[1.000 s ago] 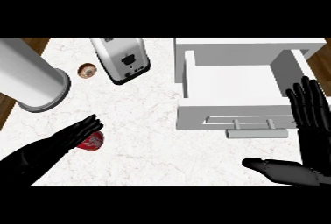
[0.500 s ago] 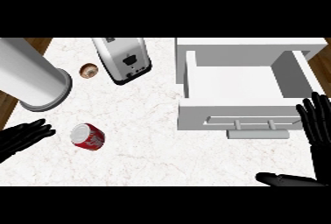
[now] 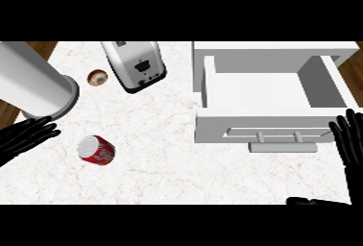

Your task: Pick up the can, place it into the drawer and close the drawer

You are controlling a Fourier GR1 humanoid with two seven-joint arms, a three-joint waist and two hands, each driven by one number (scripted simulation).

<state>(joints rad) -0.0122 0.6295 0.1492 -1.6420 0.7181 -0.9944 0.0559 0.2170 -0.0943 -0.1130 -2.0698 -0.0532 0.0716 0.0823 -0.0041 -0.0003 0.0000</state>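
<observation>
A red can (image 3: 96, 149) with a silver top lies on the white marble counter (image 3: 163, 163), left of centre. My left hand (image 3: 25, 137) is at the left edge, fingers straight and open, a short gap left of the can and not touching it. The white drawer (image 3: 273, 93) stands pulled open at the upper right, its inside bare, with a bar handle (image 3: 282, 147) on its front. My right hand (image 3: 351, 144) is at the right edge beside the drawer front, fingers straight and open, thumb low at the bottom right.
A tall silver cylinder (image 3: 32, 81) stands at the upper left, close above my left hand. A toaster (image 3: 135, 65) sits at the top centre with a small brown round item (image 3: 97, 77) to its left. Wooden floor shows past the counter's edges.
My left hand has drawn back to the left off the can, which now lies uncovered. My right hand has slid further right and down toward the edge.
</observation>
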